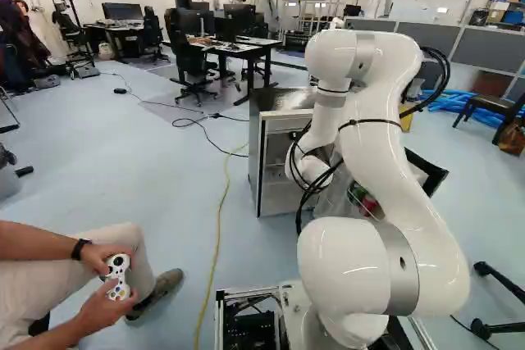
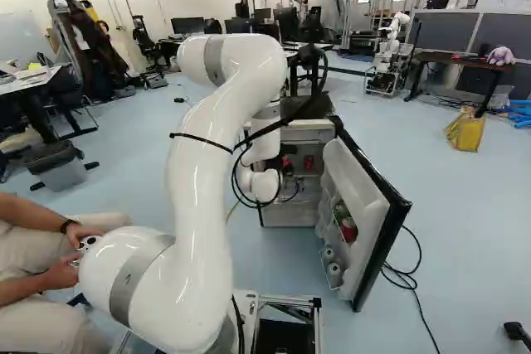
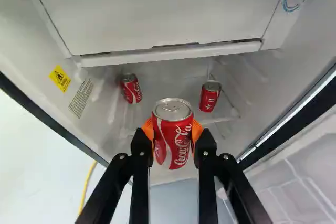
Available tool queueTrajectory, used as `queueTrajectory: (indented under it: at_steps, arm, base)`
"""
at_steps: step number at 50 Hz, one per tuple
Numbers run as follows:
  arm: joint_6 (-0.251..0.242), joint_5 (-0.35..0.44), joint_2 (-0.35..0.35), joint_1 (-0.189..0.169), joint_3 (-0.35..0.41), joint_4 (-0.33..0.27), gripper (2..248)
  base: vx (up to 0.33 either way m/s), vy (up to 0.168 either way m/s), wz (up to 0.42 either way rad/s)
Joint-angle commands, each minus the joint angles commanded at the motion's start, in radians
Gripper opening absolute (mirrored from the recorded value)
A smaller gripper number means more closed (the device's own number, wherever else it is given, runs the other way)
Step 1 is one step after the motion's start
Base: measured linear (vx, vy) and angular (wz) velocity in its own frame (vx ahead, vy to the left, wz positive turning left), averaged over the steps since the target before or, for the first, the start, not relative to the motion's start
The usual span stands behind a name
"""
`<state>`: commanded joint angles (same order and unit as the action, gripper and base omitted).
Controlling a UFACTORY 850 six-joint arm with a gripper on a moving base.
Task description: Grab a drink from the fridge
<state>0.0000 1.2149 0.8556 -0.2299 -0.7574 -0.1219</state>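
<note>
In the wrist view my gripper [image 3: 173, 129] is shut on a red drink can [image 3: 173, 145], an orange pad at each side of it. The held can is upright, in front of the opening's lower part. Beyond it, inside the fridge [image 3: 168, 56], two more red cans stand apart on the shelf: one can [image 3: 131, 88] near the wall with the yellow label, another can [image 3: 210, 96] nearer the door side. In the right base view the fridge [image 2: 286, 215] stands open ahead of the arm; the white wrist hides most of the gripper there.
The fridge door [image 2: 369, 205] stands wide open, with items in its racks. A seated person with a controller [image 1: 118, 276] is close beside the base. A yellow cable [image 1: 216, 243] runs along the floor. Another robot [image 2: 388, 55] and desks stand farther back.
</note>
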Motion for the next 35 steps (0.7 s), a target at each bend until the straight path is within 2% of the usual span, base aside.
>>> queueTrajectory:
  at_steps: [22, 35]
  arm:
    - [0.000, 0.000, -0.138, -0.015, 0.150, 0.000, 89]
    - [0.000, 0.000, -0.204, -0.021, 0.208, 0.000, 89]
  base:
    - [0.000, 0.000, 0.000]
    - [0.000, 0.000, 0.000]
